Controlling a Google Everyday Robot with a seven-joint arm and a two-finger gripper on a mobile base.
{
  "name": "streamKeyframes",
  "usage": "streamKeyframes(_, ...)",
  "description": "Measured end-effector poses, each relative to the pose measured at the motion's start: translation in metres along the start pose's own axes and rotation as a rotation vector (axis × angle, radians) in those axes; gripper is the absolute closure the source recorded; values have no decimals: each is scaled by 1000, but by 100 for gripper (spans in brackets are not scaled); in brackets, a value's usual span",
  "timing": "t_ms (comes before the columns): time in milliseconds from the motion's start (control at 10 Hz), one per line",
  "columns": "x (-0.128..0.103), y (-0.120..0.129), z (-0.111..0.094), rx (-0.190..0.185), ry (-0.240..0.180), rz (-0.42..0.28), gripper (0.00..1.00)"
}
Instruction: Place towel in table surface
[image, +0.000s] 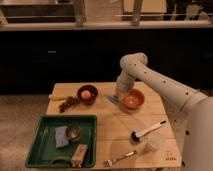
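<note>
Beside the bowl (133, 99), the towel (112, 98) is under the raised gripper (119, 95); its grip cannot be told.

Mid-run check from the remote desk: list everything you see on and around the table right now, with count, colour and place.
table: 1, light wood, centre
tray: 1, green, front left of the table
blue cloth: 1, blue-grey, in the tray
small cup: 1, metallic, in the tray beside the cloth
packet: 1, tan, front of the tray
dark bowl: 1, dark with an orange item inside, back left
orange bowl: 1, orange, back centre
brush: 1, white handle with dark head, right
clear cup: 1, translucent, front right
fork: 1, silver, front edge
dried food: 1 cluster, dark red, left of the dark bowl
arm: 1, white, reaching in from the right
gripper: 1, above the table beside the orange bowl
</note>
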Motion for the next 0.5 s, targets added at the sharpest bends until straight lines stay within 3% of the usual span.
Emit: streamKeyframes(500, -11, -4, 8, -15, -21, -23, 100)
